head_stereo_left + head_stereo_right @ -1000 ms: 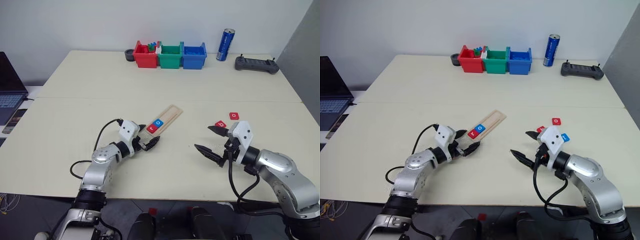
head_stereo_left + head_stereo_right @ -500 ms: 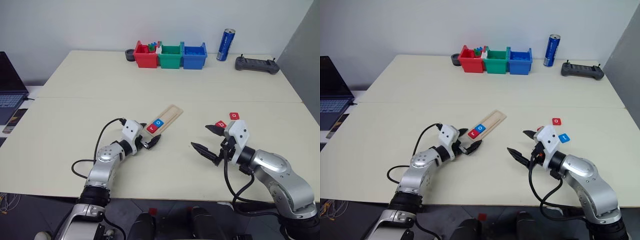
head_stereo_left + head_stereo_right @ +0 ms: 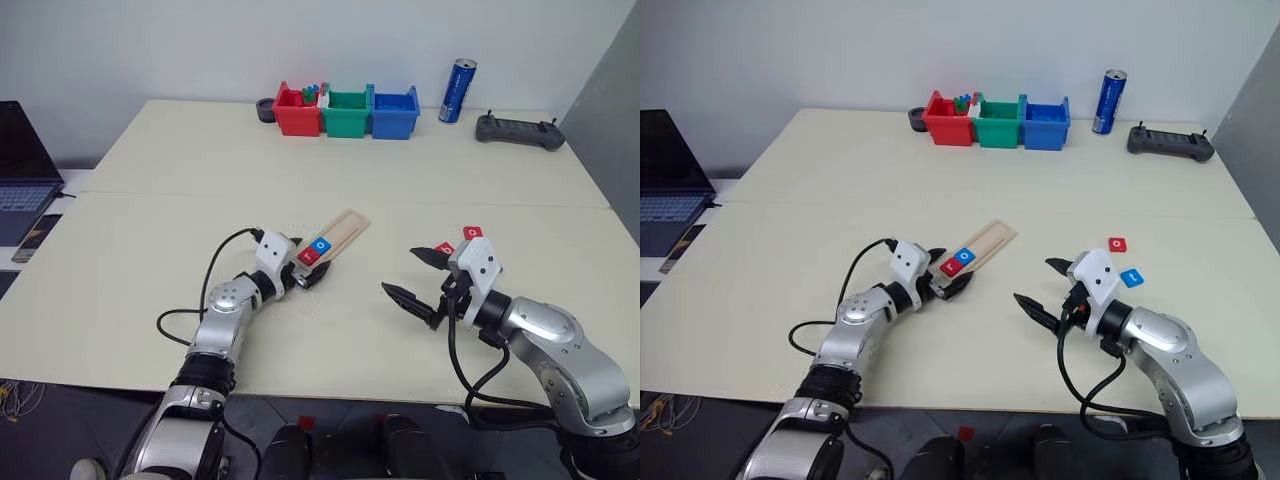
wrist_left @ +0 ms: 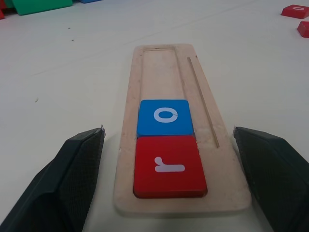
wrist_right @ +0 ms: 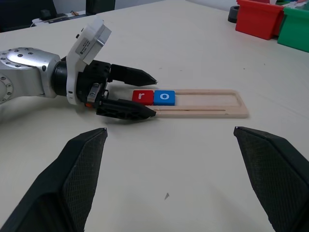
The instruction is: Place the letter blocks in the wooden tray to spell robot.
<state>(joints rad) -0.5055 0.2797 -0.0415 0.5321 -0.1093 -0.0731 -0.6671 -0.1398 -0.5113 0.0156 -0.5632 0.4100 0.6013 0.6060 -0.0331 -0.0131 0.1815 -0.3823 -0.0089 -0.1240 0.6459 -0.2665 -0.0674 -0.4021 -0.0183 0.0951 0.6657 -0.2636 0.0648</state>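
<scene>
The left gripper has its two black fingers spread, one on either side of the near end of the wooden tray, pinching nothing. In that end of the tray lie two letter blocks flat and touching: the red r block nearest the gripper, then the blue o block; the rest of the slot is bare. The tray lies aslant around the middle of the table.

The right gripper hovers toward the table's near right edge, its fingers spread wide and holding nothing. Just beyond it lie three loose blocks: a red block, a blue block beside the wrist, and another red block partly hidden by the upper finger.

Along the far edge stand a red bin, a green bin, a blue bin, a blue can and a black controller.
</scene>
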